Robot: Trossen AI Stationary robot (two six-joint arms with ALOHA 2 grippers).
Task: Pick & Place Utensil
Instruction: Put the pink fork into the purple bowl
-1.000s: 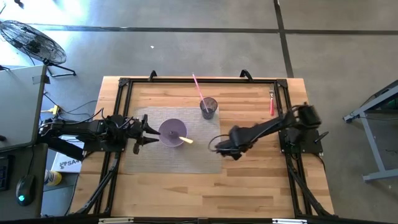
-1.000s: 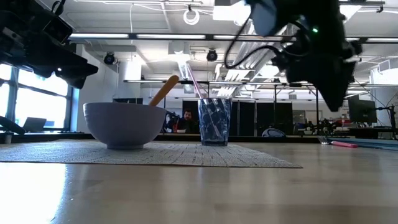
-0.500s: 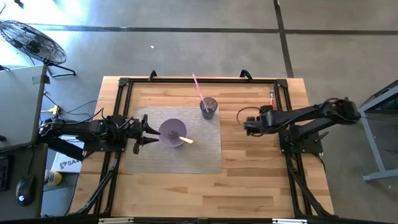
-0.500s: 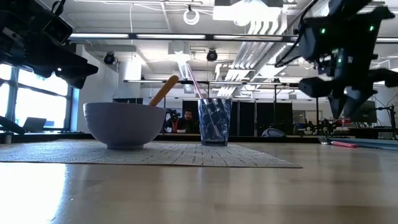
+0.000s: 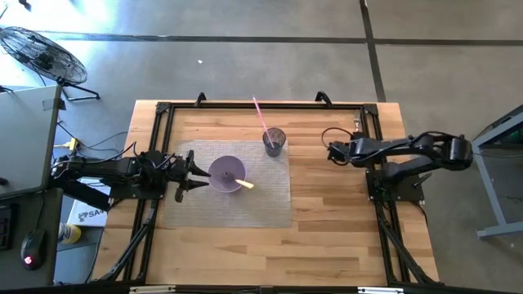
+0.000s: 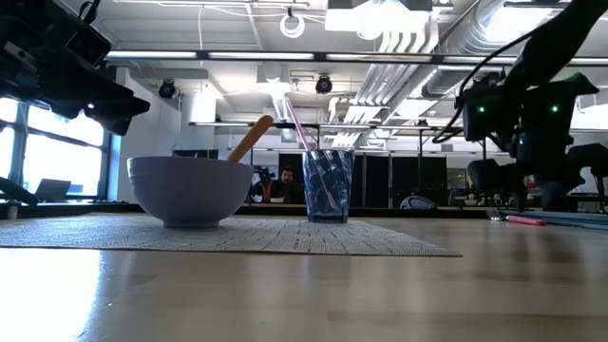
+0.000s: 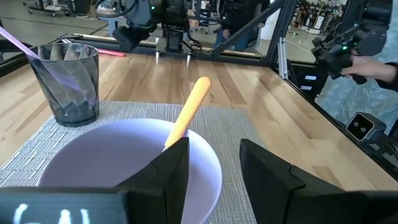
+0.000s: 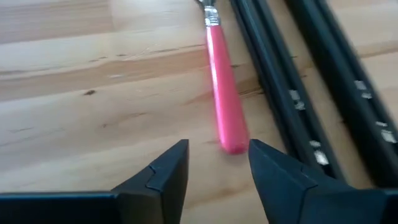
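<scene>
Over by the table's right edge, the right gripper (image 8: 214,163) hovers with its fingers spread apart and nothing between them, pointed at the pink-handled utensil (image 8: 224,106). That utensil lies flat on the bare wood, just beside the black frame rail (image 8: 273,87) along that edge, so one side of it is hemmed in while the other faces open board. From above, the right gripper (image 5: 335,153) sits well apart from the grey placemat (image 5: 270,200), with a broad strip of wooden table (image 5: 327,220) between them. On the mat stand the purple bowl (image 5: 225,174), holding a yellow-handled utensil (image 5: 243,183), and the glass cup (image 5: 274,141) with a pink straw (image 5: 263,119). The left gripper (image 5: 193,174) waits at the bowl's left side, its fingers (image 7: 171,165) parted and empty.
</scene>
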